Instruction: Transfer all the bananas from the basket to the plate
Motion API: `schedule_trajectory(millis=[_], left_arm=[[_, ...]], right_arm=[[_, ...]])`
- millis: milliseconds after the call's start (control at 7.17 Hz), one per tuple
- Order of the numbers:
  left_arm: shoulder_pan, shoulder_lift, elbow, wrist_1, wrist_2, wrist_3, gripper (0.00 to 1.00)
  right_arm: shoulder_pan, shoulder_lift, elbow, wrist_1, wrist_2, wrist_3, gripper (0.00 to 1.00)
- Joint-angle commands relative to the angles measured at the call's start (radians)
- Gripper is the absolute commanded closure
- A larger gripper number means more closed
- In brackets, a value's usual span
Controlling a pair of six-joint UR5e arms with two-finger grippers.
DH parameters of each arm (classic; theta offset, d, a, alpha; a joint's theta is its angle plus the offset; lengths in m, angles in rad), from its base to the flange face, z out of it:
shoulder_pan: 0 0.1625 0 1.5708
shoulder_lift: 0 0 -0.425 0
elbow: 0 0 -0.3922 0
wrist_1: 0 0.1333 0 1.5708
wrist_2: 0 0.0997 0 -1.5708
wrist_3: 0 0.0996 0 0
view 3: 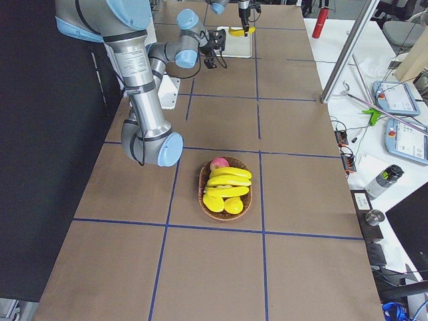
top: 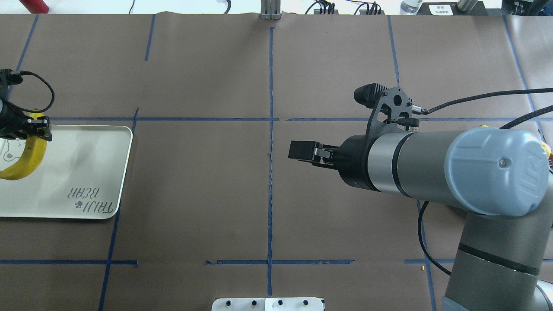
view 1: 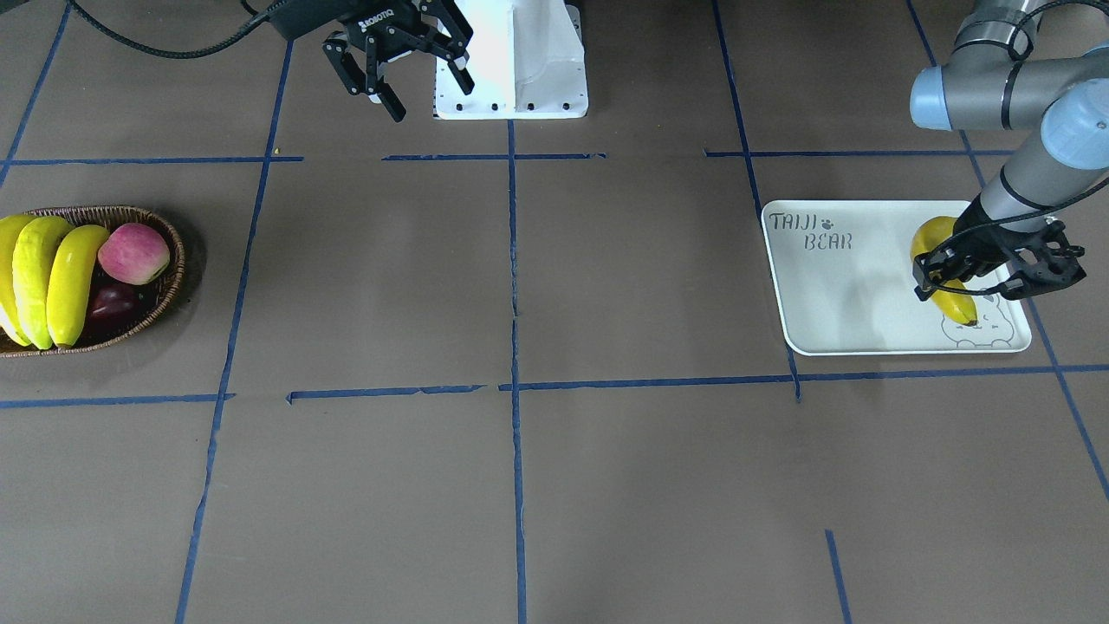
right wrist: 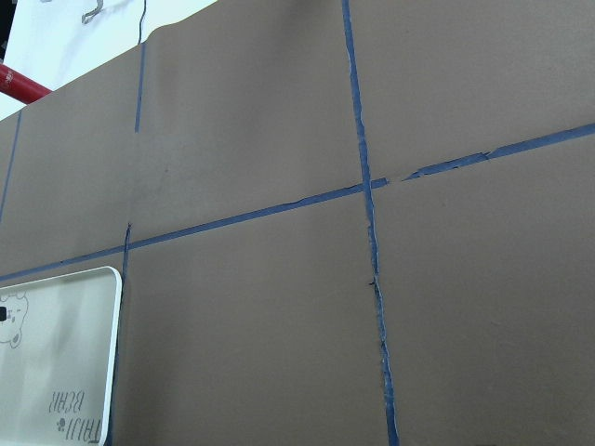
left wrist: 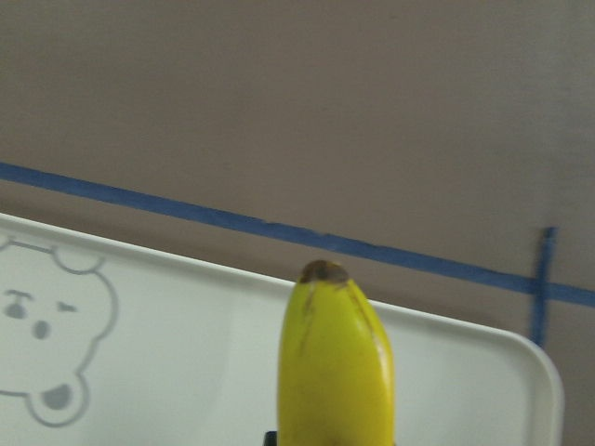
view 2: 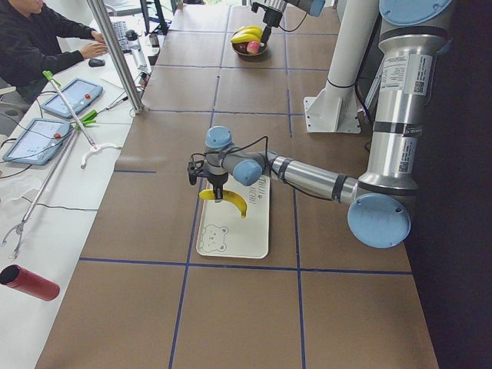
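Note:
One yellow banana point(view 1: 944, 260) is held by my left gripper point(view 1: 940, 279), which is shut on it over the bear-drawing end of the off-white plate point(view 1: 832, 295). In the left wrist view the banana's tip point(left wrist: 335, 372) hangs over the plate point(left wrist: 186, 353). It also shows in the overhead view point(top: 23, 162) with the left gripper point(top: 32, 129). Three more bananas point(view 1: 69, 277) lie side by side in the wicker basket point(view 1: 173, 251) at the table's other end. My right gripper point(view 1: 424, 87) is open and empty, near the robot's base and far from the basket.
A pink-red apple point(view 1: 134, 253) and a dark red one point(view 1: 113, 305) lie in the basket beside the bananas. The white robot mount point(view 1: 520, 78) stands at the table's edge. A person and tablets point(view 2: 69, 96) are beyond the far side.

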Motion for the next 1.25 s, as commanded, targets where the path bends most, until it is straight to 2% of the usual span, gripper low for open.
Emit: schedule_trajectory(millis=[0,279,418,697,836,976,1115], left_arm=[[-0.003,0.045,0.038,-0.013,0.000,0.031,1.00],[-0.003,0.063,0.049,-0.013,0.000,0.031,0.97],[-0.003,0.056,0.058,-0.015,0.000,0.030,0.90],[-0.004,0.044,0.055,-0.015,-0.002,0.017,0.23],[-0.007,0.031,0.054,-0.013,-0.002,0.014,0.22],[-0.007,0.030,0.052,-0.013,-0.004,0.019,0.14],[-0.010,0.028,0.039,-0.012,-0.008,0.020,0.02]], right_arm=[[0.015,-0.001,0.001,-0.026,0.001,-0.001,0.00],[0.066,-0.001,0.027,-0.120,0.025,-0.010,0.00],[0.083,-0.001,0.026,-0.122,0.045,-0.028,0.00],[0.107,-0.010,0.023,-0.125,0.071,-0.066,0.00],[0.115,-0.017,0.023,-0.125,0.073,-0.073,0.00],[0.118,-0.031,0.023,-0.128,0.073,-0.083,0.00],[0.129,-0.048,0.026,-0.147,0.074,-0.134,0.00]])
